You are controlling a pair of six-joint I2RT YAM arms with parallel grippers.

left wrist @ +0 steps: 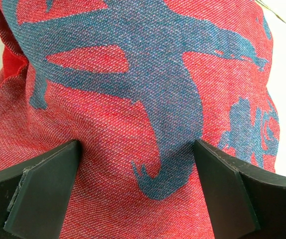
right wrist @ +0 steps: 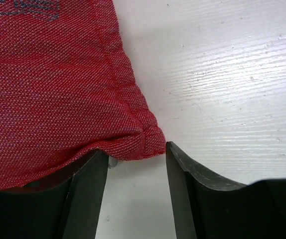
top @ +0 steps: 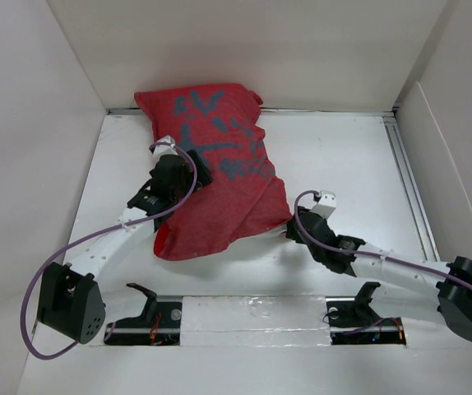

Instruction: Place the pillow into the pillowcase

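**L. hand** (left wrist: pixel 137 147): jaws near full spread, nothing clamped. Both fingers (left wrist: pixel 48 184) press into the bulging face of the pillowcase (top: pixel 219 164), w/ a swell of red cloth and its grey-blue marks (left wrist: pixel 168 99) between them. This is a push, not a pinch. The top view puts this hand on the case's left flank, about mid-length.

**R. hand** (right wrist: pixel 137 152): jaws roughly half spread, not closed on anything. The near-right corner (right wrist: pixel 145 139) of the case sits at the mouth of the gap. Cloth touches or overlaps the left-in-view finger (right wrist: pixel 83 199), while a sliver of bare desk (right wrist: pixel 222 74) shows betw. the corner and the other finger. A small pale speck lies by the hem there, too small to identify.

**Pillowcase**: duller red side up, lying on the desk from far centre toward near centre. It is plump along most of its length and flatter at the near edge.

**Pillow**: no white cushion visible in any cam. Judging by the fullness of the case, it is prob. inside, so the main step looks done or nearly so. Likely left to do: check the near end is fully covered, tug corner & hem straight, clear both hands. Which edge has the opening cannot be told.
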